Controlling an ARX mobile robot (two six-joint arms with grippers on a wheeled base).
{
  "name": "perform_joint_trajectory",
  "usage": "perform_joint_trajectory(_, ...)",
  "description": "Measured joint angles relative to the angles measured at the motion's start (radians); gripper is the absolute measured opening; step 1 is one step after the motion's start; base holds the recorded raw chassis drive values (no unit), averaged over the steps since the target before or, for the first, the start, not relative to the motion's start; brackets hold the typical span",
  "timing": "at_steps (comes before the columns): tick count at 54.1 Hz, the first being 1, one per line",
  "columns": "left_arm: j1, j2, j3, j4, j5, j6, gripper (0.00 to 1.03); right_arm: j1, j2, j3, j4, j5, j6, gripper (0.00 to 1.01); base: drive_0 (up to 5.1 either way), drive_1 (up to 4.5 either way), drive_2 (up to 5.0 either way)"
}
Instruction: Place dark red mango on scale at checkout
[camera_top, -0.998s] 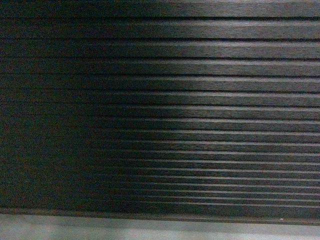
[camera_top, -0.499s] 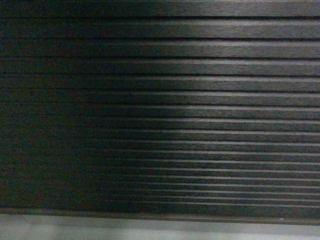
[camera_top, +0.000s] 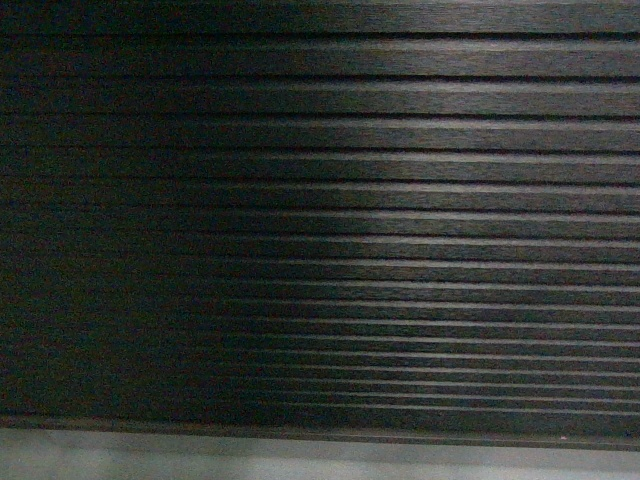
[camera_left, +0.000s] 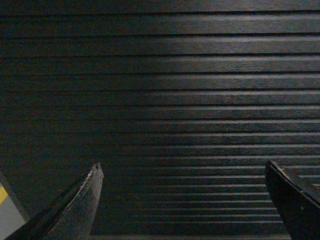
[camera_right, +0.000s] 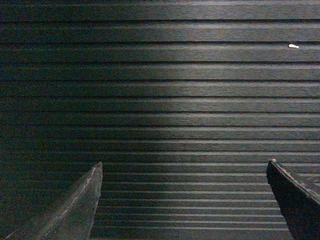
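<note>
- The left pincer (camera_left: 182, 202) is spread wide and holds nothing; straight ahead of it is only the ribbed front panel of the checkout (camera_left: 160, 100).
- The right pincer (camera_right: 184, 202) is likewise spread and empty, facing the same slats.
- Neither mango nor scale is in view; presumably both sit above, on the table top.
- A grey plinth (camera_top: 320, 460) runs below the panel.

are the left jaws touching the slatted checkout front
Cannot tell. The left wrist view shows the left gripper open and empty before the checkout panel, but straight on, so no gap or contact shows.
</note>
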Motion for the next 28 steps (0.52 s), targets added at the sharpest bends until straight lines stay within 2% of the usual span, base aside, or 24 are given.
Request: perform_joint_trajectory(28,0.0,0.0,0.0,0.0,0.0,0.0,0.98,0.0,0.0,0.0,0.0,0.0,0.0,0.98,0.0,0.0,0.0)
